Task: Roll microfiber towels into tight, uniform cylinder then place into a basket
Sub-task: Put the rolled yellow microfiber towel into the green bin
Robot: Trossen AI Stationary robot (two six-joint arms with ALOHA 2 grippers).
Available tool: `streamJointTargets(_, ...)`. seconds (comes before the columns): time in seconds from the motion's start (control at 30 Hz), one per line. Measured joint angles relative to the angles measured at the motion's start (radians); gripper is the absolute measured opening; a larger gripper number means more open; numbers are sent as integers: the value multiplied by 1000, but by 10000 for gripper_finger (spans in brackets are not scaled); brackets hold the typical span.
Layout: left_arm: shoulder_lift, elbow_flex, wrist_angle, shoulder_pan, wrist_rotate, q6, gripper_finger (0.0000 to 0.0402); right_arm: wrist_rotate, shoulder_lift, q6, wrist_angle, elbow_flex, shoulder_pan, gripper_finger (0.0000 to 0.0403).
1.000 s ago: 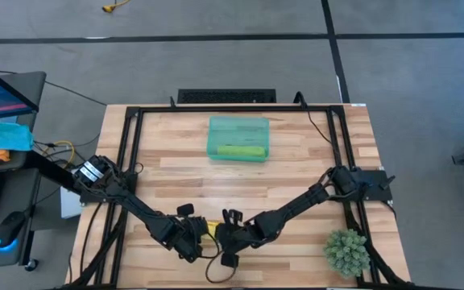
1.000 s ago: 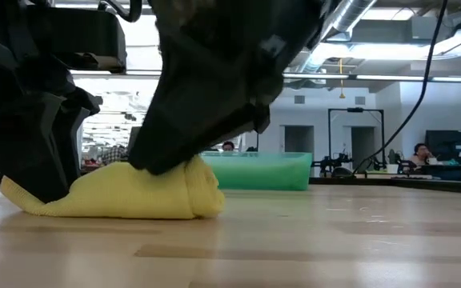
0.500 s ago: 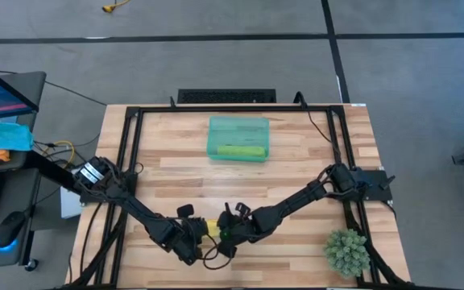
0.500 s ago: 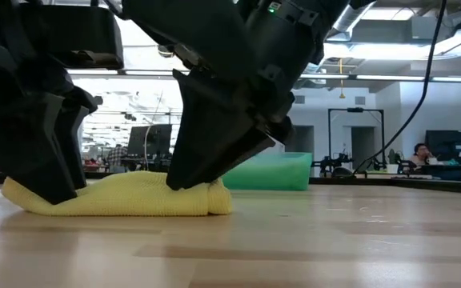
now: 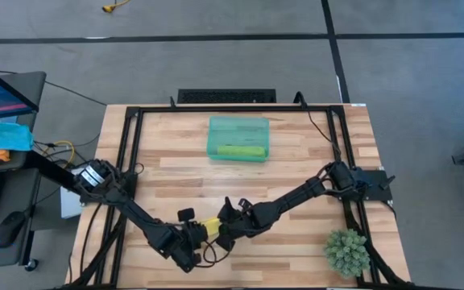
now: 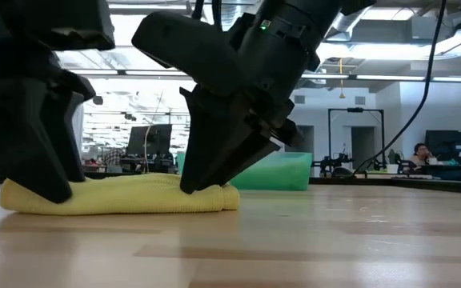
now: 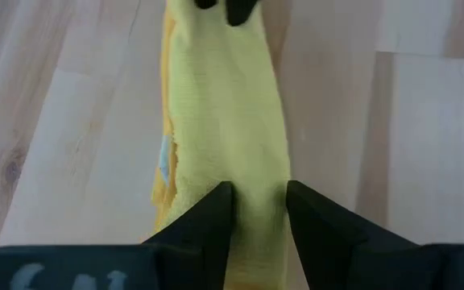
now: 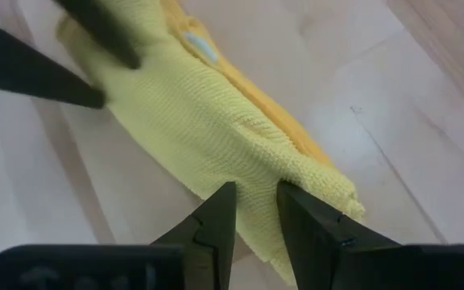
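Grippers rest on opposite ends of the yellow towel at the table's near edge: left gripper and right gripper, each part open on cloth. Probably that keeps the roll tight. The basket, far across, holds the green roll.

Wooden table with yellow towel, teal basket, small plant.

Two towels: yellow towel, green towel (seemingly rolled); one basket.
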State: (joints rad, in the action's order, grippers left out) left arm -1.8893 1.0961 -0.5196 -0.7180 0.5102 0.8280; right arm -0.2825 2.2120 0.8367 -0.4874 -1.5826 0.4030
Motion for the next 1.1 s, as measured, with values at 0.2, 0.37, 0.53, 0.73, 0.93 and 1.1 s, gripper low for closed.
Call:
streamJointTargets(0.2,0,46,-80,-38,49,0,113,11,0,-3,-2,1,-10,120)
streamJointTargets(0.37,1,87,-92,-64,154,-57,113,12,0,0,-2,1,-11,120)
streamJointTargets(0.53,2,91,-15,-68,206,-172,113,16,0,1,1,1,-11,120)
streamJointTargets(0.73,4,41,92,-37,211,-246,113,18,1,2,10,2,-11,120)
streamJointTargets(0.93,4,-39,143,2,173,-233,113,19,1,3,13,2,-11,120)
streamJointTargets(1.1,6,-92,157,44,78,-161,113,22,2,3,20,2,-2,120)
